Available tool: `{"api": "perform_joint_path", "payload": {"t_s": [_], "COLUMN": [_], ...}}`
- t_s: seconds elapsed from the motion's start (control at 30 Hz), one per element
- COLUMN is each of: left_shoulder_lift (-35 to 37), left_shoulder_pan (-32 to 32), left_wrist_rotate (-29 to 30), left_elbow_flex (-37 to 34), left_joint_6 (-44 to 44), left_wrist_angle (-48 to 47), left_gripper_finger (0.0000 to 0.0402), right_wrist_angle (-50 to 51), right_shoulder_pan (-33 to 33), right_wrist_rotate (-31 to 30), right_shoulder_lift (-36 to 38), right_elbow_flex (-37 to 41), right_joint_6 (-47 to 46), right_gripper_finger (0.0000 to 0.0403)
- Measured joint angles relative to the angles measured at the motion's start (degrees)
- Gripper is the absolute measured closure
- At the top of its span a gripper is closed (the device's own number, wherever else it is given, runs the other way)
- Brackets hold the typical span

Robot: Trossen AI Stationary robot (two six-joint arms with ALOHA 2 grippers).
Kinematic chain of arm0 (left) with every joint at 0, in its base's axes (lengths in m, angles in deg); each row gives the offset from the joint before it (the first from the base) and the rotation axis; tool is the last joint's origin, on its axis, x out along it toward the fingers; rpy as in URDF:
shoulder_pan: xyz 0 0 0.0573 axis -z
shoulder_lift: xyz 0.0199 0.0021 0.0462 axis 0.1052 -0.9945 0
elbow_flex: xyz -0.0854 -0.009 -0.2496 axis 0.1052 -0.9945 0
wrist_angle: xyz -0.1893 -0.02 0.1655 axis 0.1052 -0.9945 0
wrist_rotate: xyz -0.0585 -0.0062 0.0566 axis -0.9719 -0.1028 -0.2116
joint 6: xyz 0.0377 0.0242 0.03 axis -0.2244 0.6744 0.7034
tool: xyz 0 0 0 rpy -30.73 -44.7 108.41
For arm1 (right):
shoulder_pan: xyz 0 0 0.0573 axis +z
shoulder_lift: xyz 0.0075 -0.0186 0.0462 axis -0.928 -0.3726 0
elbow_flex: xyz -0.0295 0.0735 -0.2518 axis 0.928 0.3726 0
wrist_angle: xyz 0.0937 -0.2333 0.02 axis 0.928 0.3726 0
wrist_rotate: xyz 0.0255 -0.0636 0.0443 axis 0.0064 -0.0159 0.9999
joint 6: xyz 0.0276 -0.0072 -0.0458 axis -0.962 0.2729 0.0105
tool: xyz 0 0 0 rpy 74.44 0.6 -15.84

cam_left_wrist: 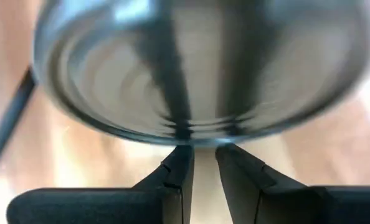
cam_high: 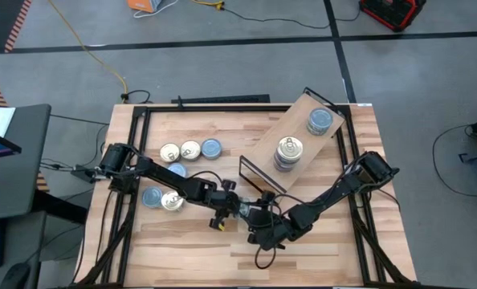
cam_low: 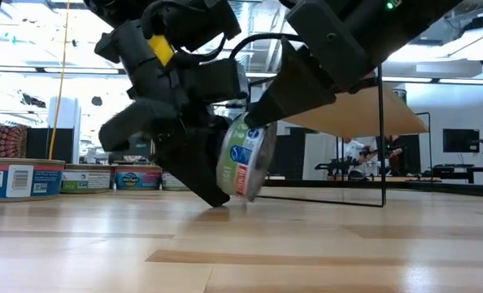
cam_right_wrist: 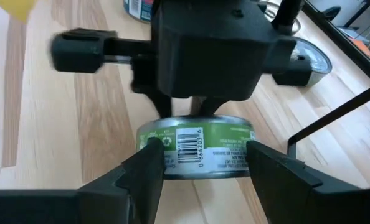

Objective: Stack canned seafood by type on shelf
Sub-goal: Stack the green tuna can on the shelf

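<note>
High view: both arms meet near the front corner of the shelf [cam_high: 295, 136], a light board on a black frame. On it stand a gold-lidded stack [cam_high: 289, 152] and a blue-lidded stack [cam_high: 320, 122]. Loose tins [cam_high: 190, 150] lie on the tabletop [cam_high: 182, 241] well to the left of the shelf.

Low view: a green-labelled tin [cam_low: 245, 163] is tipped on edge just in front of the shelf, its lower rim touching the tabletop, with both arms' dark ends against it.

Left wrist view: the left pincer [cam_left_wrist: 200, 163] has its fingers nearly together, only a narrow gap between them, their tips at the rim of the tin's shiny metal face; whether it grips the rim I cannot tell.

Right wrist view: the right pincer [cam_right_wrist: 200, 158] brackets the tin across its side wall, fingers still part open, so it is not yet grasping the tin.

This looks like a handover. To do it well, the right pincer should be firmly clenched before the left lets go, then the tin levelled flat before it is lifted toward the stack of matching lid colour.
</note>
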Motion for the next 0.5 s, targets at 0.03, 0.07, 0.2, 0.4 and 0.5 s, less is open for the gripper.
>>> {"api": "perform_joint_path", "payload": {"t_s": [0.03, 0.07, 0.2, 0.4, 0.5], "left_shoulder_lift": [0.0, 0.2, 0.4, 2.7, 4.0], "left_shoulder_pan": [0.0, 0.2, 0.4, 0.7, 0.6], "left_wrist_rotate": [-1.8, -3.0, -3.7, -0.6, 0.0], "left_elbow_flex": [0.1, 0.3, 0.4, 0.3, 0.3], "left_joint_6": [-0.1, -0.2, -0.4, 0.0, 0.2], "left_wrist_angle": [1.0, 2.2, 1.9, -2.8, -3.3], "left_gripper_finger": [0.0334, 0.0334, 0.0334, 0.0334, 0.0334], "right_wrist_angle": [-0.2, -0.8, -2.5, -1.7, -1.4], "right_shoulder_pan": [-0.2, -0.4, -1.1, -0.3, 0.1], "right_wrist_rotate": [-0.1, -0.2, -0.5, -0.6, -0.7], "right_shoulder_lift": [0.0, -0.1, -0.1, -0.2, -0.2], "right_elbow_flex": [0.0, 0.0, 0.1, 0.1, 0.2], "right_joint_6": [0.4, 1.2, 3.0, 3.0, 3.0], "right_gripper_finger": [0.0154, 0.0154, 0.0154, 0.0154, 0.0154]}}
